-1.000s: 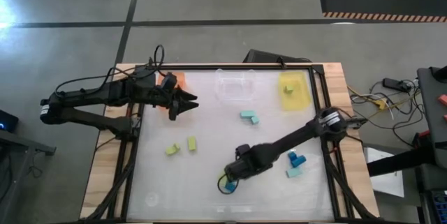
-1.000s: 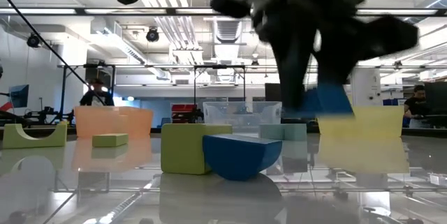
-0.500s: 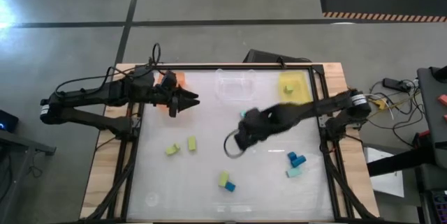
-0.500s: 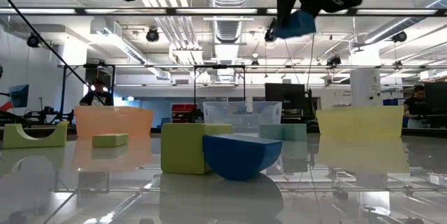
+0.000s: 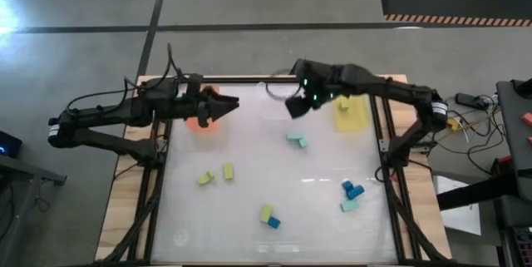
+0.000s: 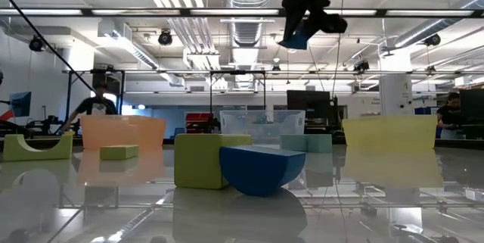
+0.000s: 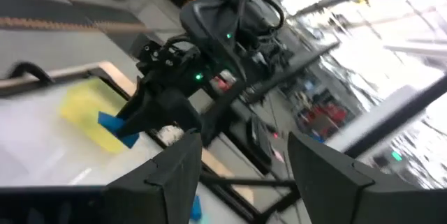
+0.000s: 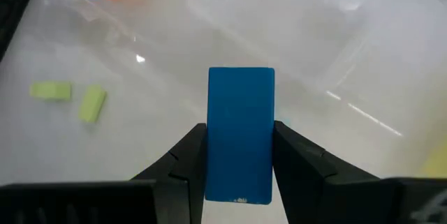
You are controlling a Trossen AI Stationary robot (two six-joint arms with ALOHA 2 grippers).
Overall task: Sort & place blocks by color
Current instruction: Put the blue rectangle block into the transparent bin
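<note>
Blue block (image 8: 241, 135), orange tray (image 5: 204, 111)

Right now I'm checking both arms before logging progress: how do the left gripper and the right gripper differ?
The right gripper is shut on a dark blue block, carried high over the clear tray; the left gripper is open and holds nothing. The left gripper sits over the orange tray, the right one nearer the yellow tray. Both are at the table's far side.
</note>
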